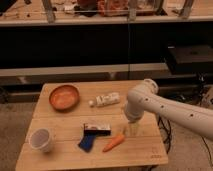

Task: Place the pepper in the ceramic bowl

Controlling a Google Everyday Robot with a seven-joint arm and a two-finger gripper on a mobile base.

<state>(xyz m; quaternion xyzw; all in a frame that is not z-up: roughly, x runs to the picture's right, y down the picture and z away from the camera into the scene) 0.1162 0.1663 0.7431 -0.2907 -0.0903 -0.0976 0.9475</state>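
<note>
This looks like a robotics lab or test bay, not a home. A small wooden table [65, 120] stands on a bare grey floor [15, 115]. Long dark shelving [100, 45] with clutter [115, 6] on top lines the far side. Cables [167, 132] hang at right. A white robot arm [165, 107] holds its gripper [131, 130] over the table's near right.

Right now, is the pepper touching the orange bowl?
Apart. The camera view shows a small box between the pepper and the ceramic bowl; the gripper is beside the pepper's stem end.
</note>
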